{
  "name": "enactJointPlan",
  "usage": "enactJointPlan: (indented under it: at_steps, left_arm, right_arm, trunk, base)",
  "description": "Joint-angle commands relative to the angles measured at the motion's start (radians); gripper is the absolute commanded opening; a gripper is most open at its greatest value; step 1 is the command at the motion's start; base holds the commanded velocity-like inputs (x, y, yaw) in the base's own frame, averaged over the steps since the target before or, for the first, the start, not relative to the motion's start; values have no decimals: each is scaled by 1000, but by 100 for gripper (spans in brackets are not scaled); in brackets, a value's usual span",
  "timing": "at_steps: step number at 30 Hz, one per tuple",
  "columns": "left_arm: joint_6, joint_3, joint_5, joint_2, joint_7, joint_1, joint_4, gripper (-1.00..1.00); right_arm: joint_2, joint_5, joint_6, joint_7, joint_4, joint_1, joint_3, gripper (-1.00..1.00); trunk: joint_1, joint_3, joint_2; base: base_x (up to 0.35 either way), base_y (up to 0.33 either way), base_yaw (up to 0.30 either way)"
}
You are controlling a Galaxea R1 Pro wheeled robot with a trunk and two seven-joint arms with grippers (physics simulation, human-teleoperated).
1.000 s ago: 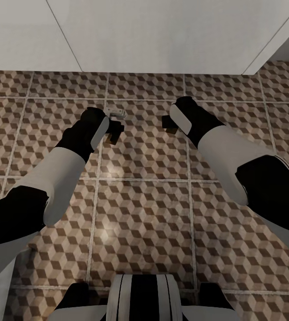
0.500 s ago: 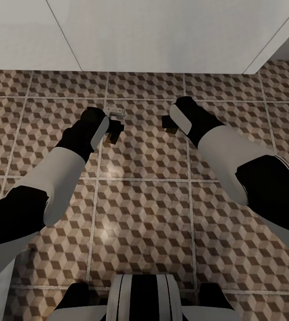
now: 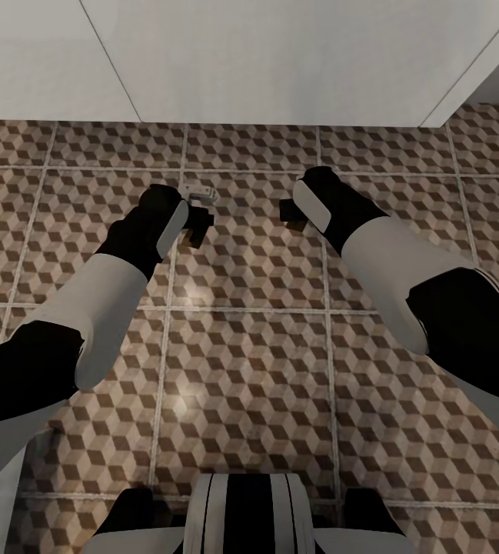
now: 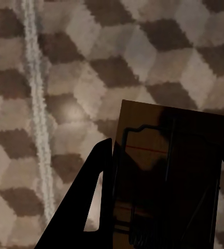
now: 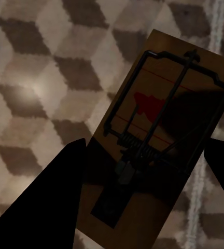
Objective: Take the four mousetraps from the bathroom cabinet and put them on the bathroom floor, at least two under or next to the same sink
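Two mousetraps held | left hand (image 4: pixel 161 207) clamps one (image 4: pixel 169 171) | right hand (image 5: pixel 143 192) clamps another (image 5: pixel 158 150) | above bathroom floor (image 3: pixel 249 369)

Tiled domestic room, likely bathroom: cube-patterned floor tiles (image 3: pixel 249 362) with pale grout; plain white cabinet front

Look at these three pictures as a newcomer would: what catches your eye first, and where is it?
The cube-patterned floor dominates, with both arms stretched out over it toward a white cabinet front. Each end effector carries a mousetrap: the left end effector grips one mousetrap, and the right end effector grips another with a red spot. A small pale object lies on the tiles beyond the left arm.
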Motion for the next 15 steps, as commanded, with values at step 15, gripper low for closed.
enactJointPlan:
  at_steps: [15]
  left_arm:
    - [3,-4,9,1,8,0,-1,-100]
  right_arm:
    - [0,-11,2,-9,1,-1,5,-100]
  trunk:
    - [0,-1,0]
  base:
    - [0,0,0]
